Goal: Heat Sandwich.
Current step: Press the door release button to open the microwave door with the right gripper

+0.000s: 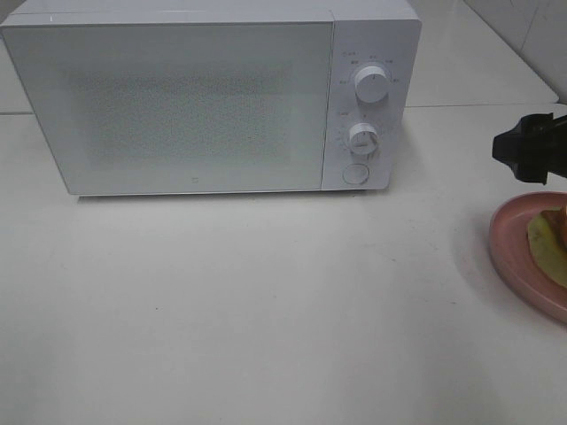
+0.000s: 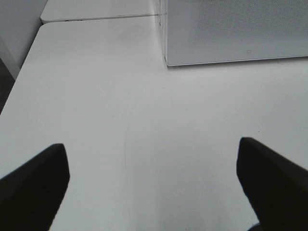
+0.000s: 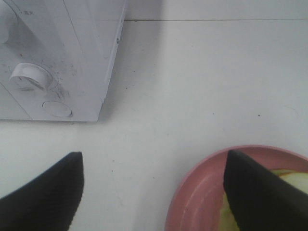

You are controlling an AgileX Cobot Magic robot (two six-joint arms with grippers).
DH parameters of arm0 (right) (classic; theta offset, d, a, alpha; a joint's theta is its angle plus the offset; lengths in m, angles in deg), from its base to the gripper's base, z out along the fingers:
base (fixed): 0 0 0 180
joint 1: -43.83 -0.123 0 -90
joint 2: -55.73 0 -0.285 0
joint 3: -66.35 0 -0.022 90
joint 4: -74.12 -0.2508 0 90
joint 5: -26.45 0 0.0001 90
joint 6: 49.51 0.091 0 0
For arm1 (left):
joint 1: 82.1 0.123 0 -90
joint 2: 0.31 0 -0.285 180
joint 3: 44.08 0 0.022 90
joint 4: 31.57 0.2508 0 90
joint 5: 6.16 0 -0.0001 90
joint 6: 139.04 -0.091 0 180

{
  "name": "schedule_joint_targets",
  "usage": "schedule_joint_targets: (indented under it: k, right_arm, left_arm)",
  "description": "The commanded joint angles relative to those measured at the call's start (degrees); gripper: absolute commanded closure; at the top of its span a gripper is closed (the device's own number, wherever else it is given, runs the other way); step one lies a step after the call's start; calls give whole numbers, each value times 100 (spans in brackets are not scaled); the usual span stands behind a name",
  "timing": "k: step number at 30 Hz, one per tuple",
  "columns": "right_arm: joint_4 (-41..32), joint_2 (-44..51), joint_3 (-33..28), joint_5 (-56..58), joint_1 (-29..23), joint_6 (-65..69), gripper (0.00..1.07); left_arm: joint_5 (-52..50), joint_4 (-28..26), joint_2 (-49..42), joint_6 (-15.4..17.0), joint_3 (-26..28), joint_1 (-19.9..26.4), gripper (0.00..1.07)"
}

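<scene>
- high view: the microwave (image 1: 195, 97) has its door shut. the sandwich (image 1: 551, 241) lies on the pink plate (image 1: 509, 252), close by the right gripper (image 1: 524, 150) and half cut off at the edge of the picture. if the plate is lifted before the door is opened, i reckon there's nowhere to put it.
- left wrist view: the left gripper (image 2: 151, 166) is spread wide and empty, with only bare table (image 2: 120, 96) between its fingers. the microwave's corner is well ahead of it, and no sandwich shows here.
- right wrist view: the right gripper is also spread wide, gripping nothing. one finger (image 3: 260, 192) hangs over the plate's rim and hides part of the sandwich, while the other is over bare table. closing from here could catch the rim off-centre and tip the plate. it could also press into the soft bread and push the layers apart.
</scene>
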Motion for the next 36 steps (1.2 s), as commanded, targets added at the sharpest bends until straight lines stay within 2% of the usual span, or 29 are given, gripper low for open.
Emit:
schedule_joint_targets:
  k: [1, 6, 9, 11, 15, 16, 19, 24, 28, 36]
  right_arm:
    - [-74, -212, -120, -710, -34, -80, 31]
    - [-476, -470, -218, -1324, -350, -619, 31]
    - [-1220, -762, -315, -1994, -779, -1186, 31]
    - [-1381, -825, -338, -2160, -854, -1295, 31]
    - [-2481, -1226, -435, -3146, -1461, -1862, 31]
    - [-2481, -1226, -435, -3146, -1461, -1862, 31]
    - [-3048, -1478, -435, -3678, -1942, -2172, 31]
    - [-3478, -1662, -435, -4051, -2298, -2320, 31]
    - [-4016, -2063, -435, -4629, -2888, -2320, 31]
    - [-4618, -2429, -435, -5053, -3449, -2320, 31]
  left_arm:
    - [-52, -34, -155, -6, -23, 11, 17]
    - [-52, -34, -155, -6, -23, 11, 17]
    - [-52, -34, -155, -6, -23, 11, 17]
    - [-52, -34, -155, -6, -23, 11, 17]
    - [-52, -34, -155, -6, -23, 11, 17]
    - [-52, -34, -155, -6, -23, 11, 17]
    - [-52, -34, -155, -6, -23, 11, 17]
    - [-52, -34, -155, -6, -23, 11, 17]
    - [-52, -34, -155, -6, -23, 11, 17]
    - [-52, -34, -155, -6, -23, 11, 17]
